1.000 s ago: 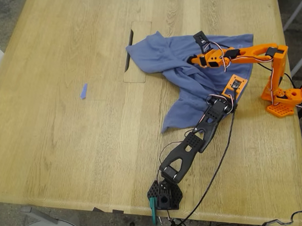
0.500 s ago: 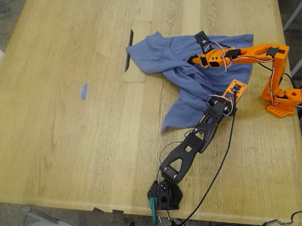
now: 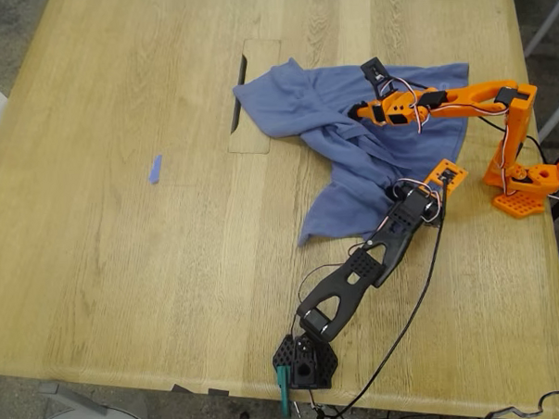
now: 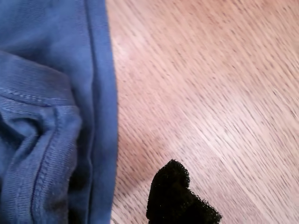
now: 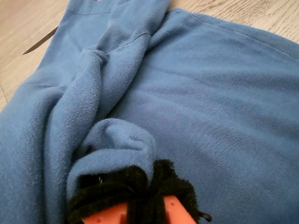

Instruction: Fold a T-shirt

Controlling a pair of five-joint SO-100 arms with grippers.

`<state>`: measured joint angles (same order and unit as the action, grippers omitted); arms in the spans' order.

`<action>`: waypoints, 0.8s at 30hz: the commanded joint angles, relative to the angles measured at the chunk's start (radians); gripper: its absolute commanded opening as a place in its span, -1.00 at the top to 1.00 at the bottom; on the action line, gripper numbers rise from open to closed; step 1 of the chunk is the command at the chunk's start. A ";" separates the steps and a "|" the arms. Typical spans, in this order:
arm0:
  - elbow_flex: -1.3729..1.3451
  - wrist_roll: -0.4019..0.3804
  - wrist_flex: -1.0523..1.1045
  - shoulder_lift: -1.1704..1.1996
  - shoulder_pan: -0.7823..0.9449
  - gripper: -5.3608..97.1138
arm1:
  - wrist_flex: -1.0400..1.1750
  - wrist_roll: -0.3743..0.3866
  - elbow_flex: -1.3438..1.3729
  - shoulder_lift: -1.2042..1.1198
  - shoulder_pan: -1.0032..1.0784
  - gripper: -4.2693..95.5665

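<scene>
The blue-purple T-shirt (image 3: 351,141) lies crumpled on the wooden table toward the exterior view's right; its chest print is hidden. My second gripper (image 3: 357,111), on the orange arm, is shut on a raised fold of the shirt, which bulges over its black pads (image 5: 135,186). My first gripper (image 3: 442,179), on the black arm, sits at the shirt's edge nearest the orange base. In the first wrist view one black fingertip (image 4: 173,196) is over bare wood beside the shirt's hem (image 4: 100,116). The other jaw is out of sight.
A tiny blue strip (image 3: 154,169) lies at the exterior view's left. A rectangular cutout with a dark slot (image 3: 249,99) sits by the shirt's left end. The orange arm's base (image 3: 527,185) stands at the right table edge, the black arm's base (image 3: 305,361) at the front edge, with a cable (image 3: 404,306) alongside.
My first gripper has moved toward the exterior view's right and a little nearer, from over the shirt to its edge. The orange arm and its held fold have stayed put.
</scene>
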<state>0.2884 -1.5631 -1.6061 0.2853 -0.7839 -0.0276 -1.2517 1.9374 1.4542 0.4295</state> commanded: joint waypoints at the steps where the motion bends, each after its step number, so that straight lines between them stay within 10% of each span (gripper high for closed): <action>1: 0.044 0.054 -0.006 0.193 -0.014 -0.15 | 0.002 -0.005 -0.002 0.067 -0.006 0.91; 24: 0.044 0.327 0.302 -0.160 0.107 -0.15 | -0.002 -0.008 0.014 0.072 -0.012 0.91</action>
<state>0.2961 -1.2855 -1.3438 0.1258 -0.7026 -0.0184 -1.2517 1.9543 1.4650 0.4218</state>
